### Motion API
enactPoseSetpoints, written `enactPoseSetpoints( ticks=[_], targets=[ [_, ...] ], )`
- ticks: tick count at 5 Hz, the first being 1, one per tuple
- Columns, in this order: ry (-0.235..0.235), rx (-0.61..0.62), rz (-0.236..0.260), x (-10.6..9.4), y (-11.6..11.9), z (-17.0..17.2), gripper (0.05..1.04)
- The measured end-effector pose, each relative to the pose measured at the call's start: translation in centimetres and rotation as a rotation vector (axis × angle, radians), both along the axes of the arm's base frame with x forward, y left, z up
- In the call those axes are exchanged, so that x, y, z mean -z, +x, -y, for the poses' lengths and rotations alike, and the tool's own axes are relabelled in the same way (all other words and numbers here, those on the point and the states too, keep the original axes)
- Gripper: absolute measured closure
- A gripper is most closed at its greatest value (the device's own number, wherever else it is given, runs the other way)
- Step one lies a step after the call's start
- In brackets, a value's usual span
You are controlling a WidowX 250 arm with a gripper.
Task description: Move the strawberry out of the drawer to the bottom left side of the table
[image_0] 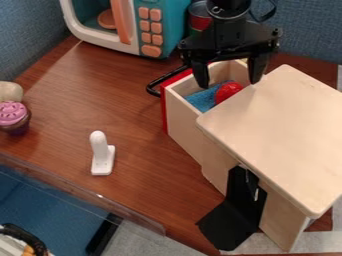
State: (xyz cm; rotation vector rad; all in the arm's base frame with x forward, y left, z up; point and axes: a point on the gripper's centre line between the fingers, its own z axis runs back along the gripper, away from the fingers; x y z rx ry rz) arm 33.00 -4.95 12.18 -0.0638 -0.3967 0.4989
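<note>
The black gripper (228, 80) hangs over the open drawer (184, 117), its two fingers apart and pointing down, one on each side of the drawer's opening. Inside the drawer lies the red strawberry (228, 92), below and between the fingertips, beside a blue cloth-like piece (202, 99). The wooden top of the box hides part of the drawer's inside. Nothing is held. The brown table (73, 110) extends to the left of the drawer.
A toy microwave (150, 25) and a can (200, 17) stand at the back. On the left sit a pink-topped cupcake (13, 116) and a pale round thing (10, 92). A white L-shaped piece (101, 154) stands mid-table. The wooden box top (277, 135) fills the right.
</note>
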Motion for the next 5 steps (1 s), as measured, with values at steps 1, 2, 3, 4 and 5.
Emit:
enactPoseSetpoints(
  ticks=[1,2,3,4,5],
  targets=[
    [-0.008,-0.069,0.022,-0.1,0.3,-0.3,0.084],
    [-0.03,-0.153,0.029,-0.1,0.4,-0.9,0.084],
    [-0.052,-0.224,0.03,-0.1,0.4,-1.5,0.084],
    [-0.063,-0.274,0.039,-0.1,0.5,-1.8,0.084],
    [-0.075,-0.308,0.028,0.6,0.4,-1.9,0.084]
  ],
)
